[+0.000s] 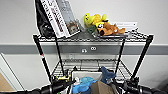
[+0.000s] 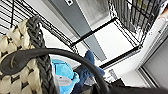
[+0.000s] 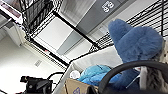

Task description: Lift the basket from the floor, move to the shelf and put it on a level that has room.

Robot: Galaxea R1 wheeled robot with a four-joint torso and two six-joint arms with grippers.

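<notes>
I hold the basket point(image 1: 86, 75) at the shelf point(image 1: 140, 61); both hands are closed on it.

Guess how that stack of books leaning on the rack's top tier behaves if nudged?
The books lean tilted, not upright, so a nudge would likely slide or topple them. Being stiff, they would probably fall as slabs. The wire-grid top tier has no visible lip, so they might drop off an edge.
</notes>
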